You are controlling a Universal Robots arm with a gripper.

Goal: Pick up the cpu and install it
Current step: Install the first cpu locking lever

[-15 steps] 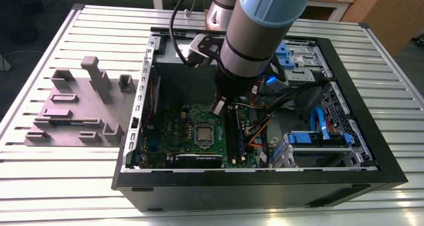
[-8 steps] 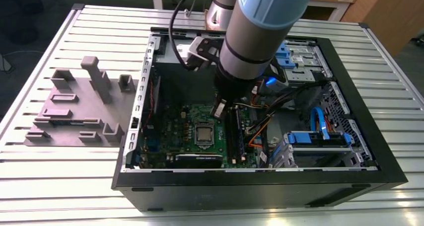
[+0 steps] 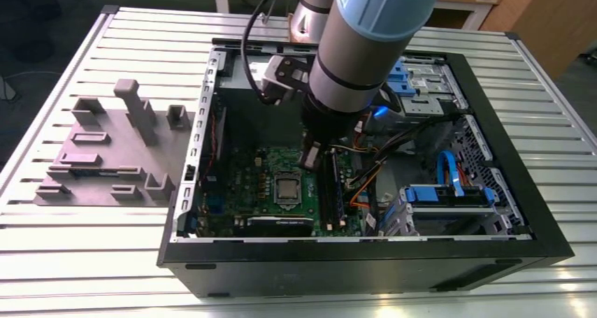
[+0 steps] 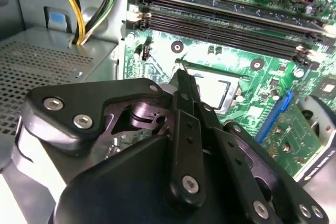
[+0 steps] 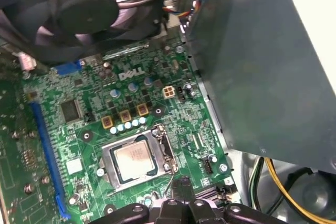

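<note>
I've got the arm down inside the open PC case [image 3: 546, 251], which lies on its side on the slatted table [image 3: 84, 241]. The cpu [image 5: 135, 160] is sitting in the socket on the green motherboard [image 5: 131, 103], silver top up, flat and square to the socket frame [image 5: 160, 148]. From the exterior view it's the pale square [image 3: 286, 188] mid-board, and it looks seated rather than carried.

Gripper [image 5: 181, 186]: in the first wrist view the fingertips come to a single narrow dark point just off one corner of the socket, beside the frame's edge and not over the chip. In the second wrist view the fingers [image 4: 185, 90] run together to one tip with no gap I can see and nothing between them, so I read them as pressed together and empty. Whether the tip is touching the board or frame, I can't tell.

Key relation: the cpu lies just beside the gripper tip, across the socket frame from it, toward the black fan [image 5: 84, 11] side of the board. In the exterior view the gripper [image 3: 312, 157] hangs just above and to that view's right of the chip, next to the long black memory slots [image 4: 220, 19]. The chip is square, so no long axis matters.

My read: chip is placed, gripper is working at the socket edge.
</note>
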